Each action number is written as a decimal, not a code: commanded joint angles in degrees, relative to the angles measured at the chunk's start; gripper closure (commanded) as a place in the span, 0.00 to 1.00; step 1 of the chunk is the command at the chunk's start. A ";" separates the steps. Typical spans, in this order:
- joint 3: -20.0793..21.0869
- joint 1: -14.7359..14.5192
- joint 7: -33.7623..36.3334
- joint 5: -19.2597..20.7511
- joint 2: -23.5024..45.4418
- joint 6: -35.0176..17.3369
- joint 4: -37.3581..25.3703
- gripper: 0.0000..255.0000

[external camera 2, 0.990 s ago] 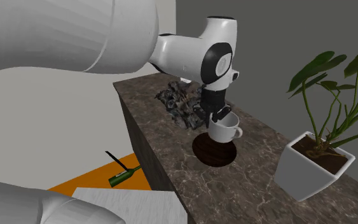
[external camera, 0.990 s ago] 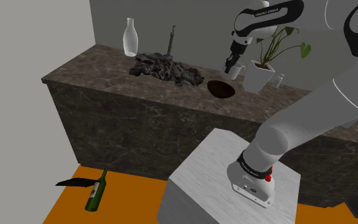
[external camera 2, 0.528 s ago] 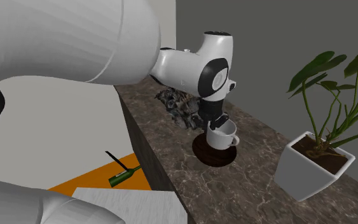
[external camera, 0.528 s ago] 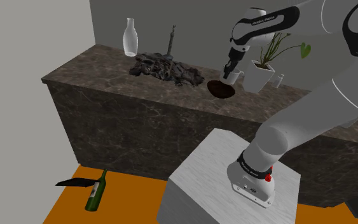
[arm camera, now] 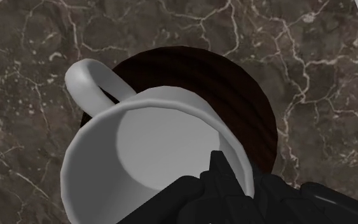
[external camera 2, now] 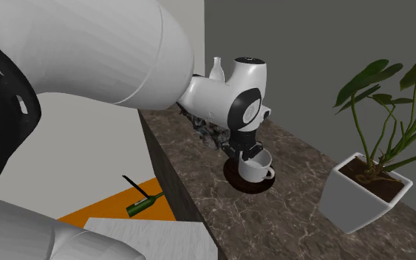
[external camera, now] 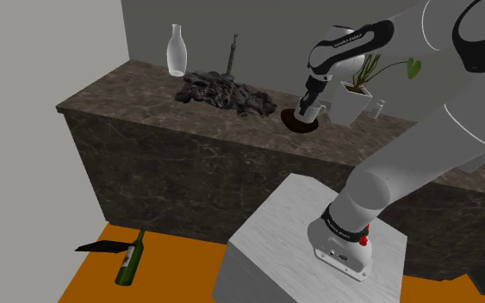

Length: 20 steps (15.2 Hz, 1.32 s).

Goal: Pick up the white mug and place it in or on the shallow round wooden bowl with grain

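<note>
The white mug (external camera: 309,111) stands upright right over the dark round wooden bowl (external camera: 297,125) on the marble counter, its base down at the bowl's surface. My gripper (external camera: 304,102) is shut on the mug's rim from above. In the second exterior view the mug (external camera 2: 256,169) sits low in the bowl (external camera 2: 243,182) with its handle toward the plant, the gripper (external camera 2: 251,154) on its rim. In the wrist view one finger is inside the mug (arm camera: 142,153) and one outside, and the gripper (arm camera: 236,186) clasps the wall. The bowl (arm camera: 238,95) shows behind the mug.
A white plant pot (external camera: 350,102) (external camera 2: 361,193) stands close beside the bowl, with a small shaker (external camera: 379,108) past it. A dark rubble pile (external camera: 223,89) and a glass bottle (external camera: 176,50) lie further along the counter. A green bottle (external camera: 131,258) lies on the orange floor.
The gripper has come down with the mug, from hanging above the bowl to low inside it, shifting slightly toward the shoulder view's left. The grip has stayed shut.
</note>
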<state>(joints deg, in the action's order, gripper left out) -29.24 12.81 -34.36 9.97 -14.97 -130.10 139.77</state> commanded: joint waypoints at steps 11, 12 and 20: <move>-0.20 -0.11 -0.16 -0.26 0.76 -1.18 0.41 0.00; -0.20 -0.11 -0.16 -0.26 0.76 -1.18 0.41 0.00; 1.40 0.28 1.00 0.91 -3.76 6.90 -3.36 0.00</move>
<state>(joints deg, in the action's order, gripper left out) -28.03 13.08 -33.52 10.80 -18.40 -123.88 136.71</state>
